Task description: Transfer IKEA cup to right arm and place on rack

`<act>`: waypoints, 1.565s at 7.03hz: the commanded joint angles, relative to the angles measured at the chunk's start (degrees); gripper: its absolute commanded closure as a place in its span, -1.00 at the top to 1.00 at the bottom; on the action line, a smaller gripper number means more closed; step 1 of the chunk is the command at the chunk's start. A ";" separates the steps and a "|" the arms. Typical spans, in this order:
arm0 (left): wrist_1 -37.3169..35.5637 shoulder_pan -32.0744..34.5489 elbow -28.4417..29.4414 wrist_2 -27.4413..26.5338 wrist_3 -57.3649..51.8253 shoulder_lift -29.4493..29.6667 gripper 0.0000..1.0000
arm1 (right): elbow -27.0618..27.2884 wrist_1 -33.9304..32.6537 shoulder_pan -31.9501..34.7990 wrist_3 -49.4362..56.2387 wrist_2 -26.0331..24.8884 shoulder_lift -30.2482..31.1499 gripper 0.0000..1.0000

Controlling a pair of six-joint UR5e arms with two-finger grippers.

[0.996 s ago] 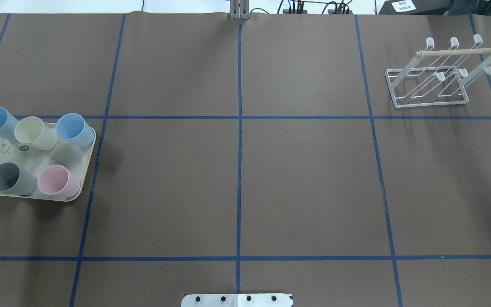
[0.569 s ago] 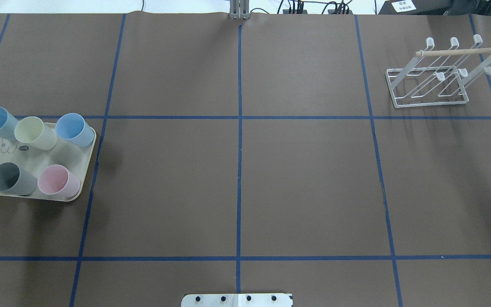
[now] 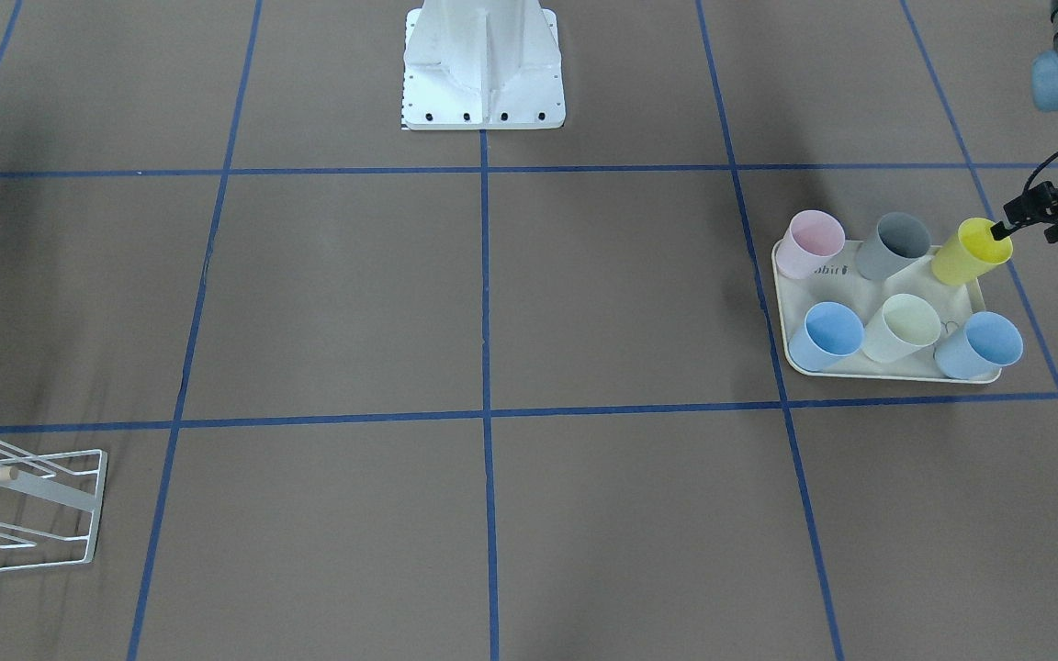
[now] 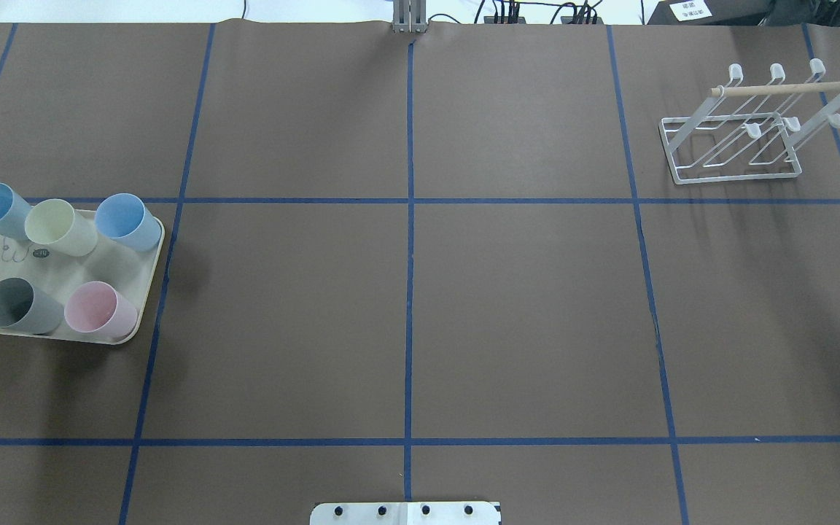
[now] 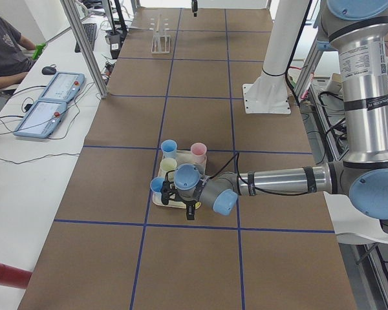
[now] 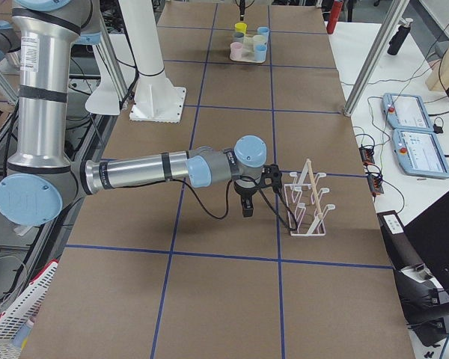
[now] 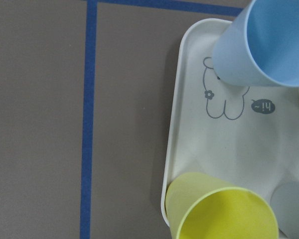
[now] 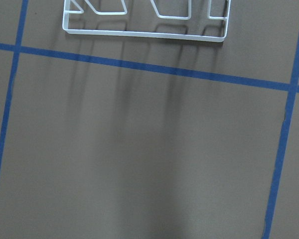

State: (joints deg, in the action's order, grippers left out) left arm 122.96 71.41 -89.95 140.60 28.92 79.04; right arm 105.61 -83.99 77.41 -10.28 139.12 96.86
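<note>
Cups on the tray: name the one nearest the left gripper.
The yellow cup, in the tray corner beside the grey cup. The left gripper is right at its rim; no other is as close.

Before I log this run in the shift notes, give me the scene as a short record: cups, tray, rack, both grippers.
cups: six, on the tray: yellow cup, pink cup, grey cup, cream cup, two blue cups
tray: robot's left side of the table
rack: empty, on the robot's right side
left gripper: at the yellow cup's rim; open
right gripper: beside the rack, no cup in it; open
progress: no cup on the rack yet
</note>
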 commanded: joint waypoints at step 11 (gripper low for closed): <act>-0.44 4.24 -3.19 4.41 -0.53 0.68 -1.00 | -3.81 8.80 -1.91 0.08 0.18 -0.09 0.99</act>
State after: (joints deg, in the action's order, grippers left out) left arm 122.65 73.02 -91.48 143.34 28.45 80.28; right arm 103.07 -79.33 75.65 -10.20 139.16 96.73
